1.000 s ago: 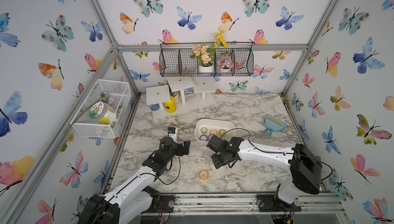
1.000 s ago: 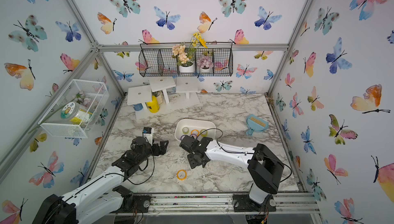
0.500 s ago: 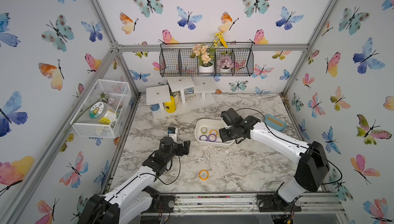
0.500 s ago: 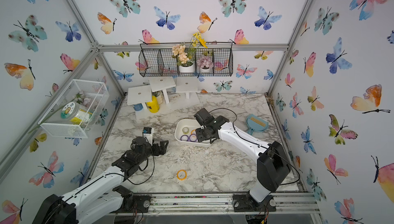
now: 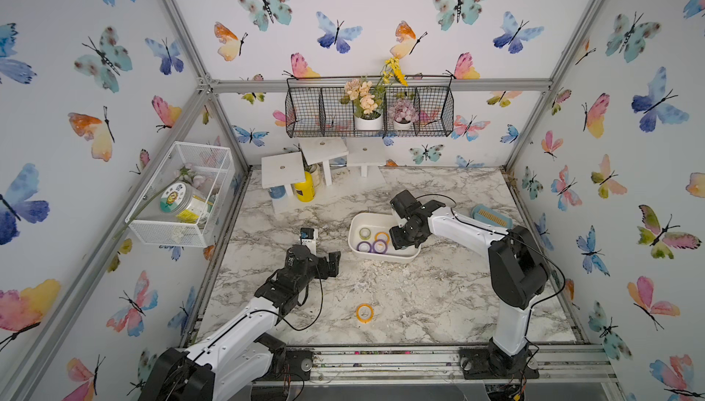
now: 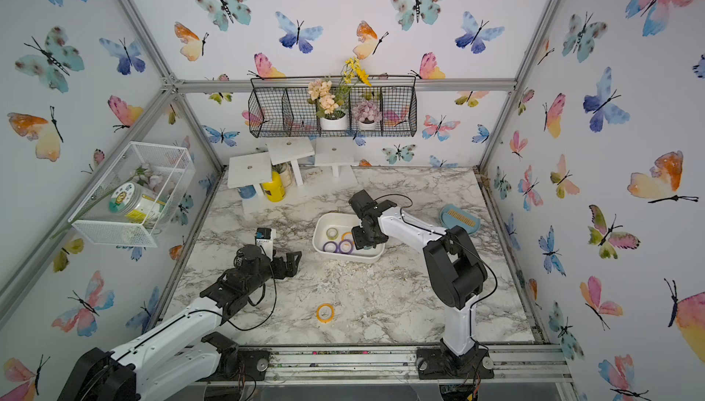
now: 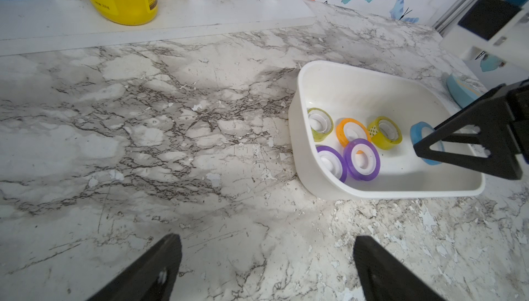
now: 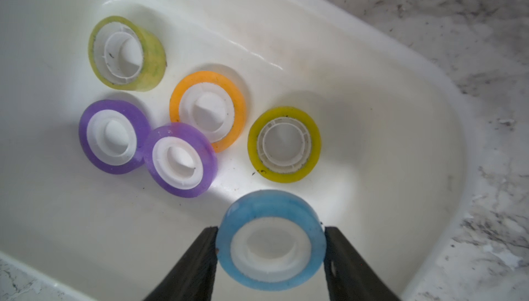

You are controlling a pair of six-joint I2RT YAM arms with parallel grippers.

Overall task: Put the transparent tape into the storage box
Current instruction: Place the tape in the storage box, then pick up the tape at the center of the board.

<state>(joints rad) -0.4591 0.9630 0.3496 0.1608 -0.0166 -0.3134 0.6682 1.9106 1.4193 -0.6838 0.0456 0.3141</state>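
An orange tape roll (image 5: 364,312) lies flat on the counter (image 5: 419,303) near the front edge, with bare marble all round. Farther in, the left claw (image 7: 266,245) hangs spread wide and empty, short of the storage box (image 5: 353,227). The right claw (image 8: 270,245) grips a blue transparent tape roll (image 8: 257,213) by its sides over the box's bare end, apart from five rolls inside.

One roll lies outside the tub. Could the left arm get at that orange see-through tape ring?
Probably yes: the left gripper is open, empty, with only bare marble tabletop between it and the orange see-through tape ring.
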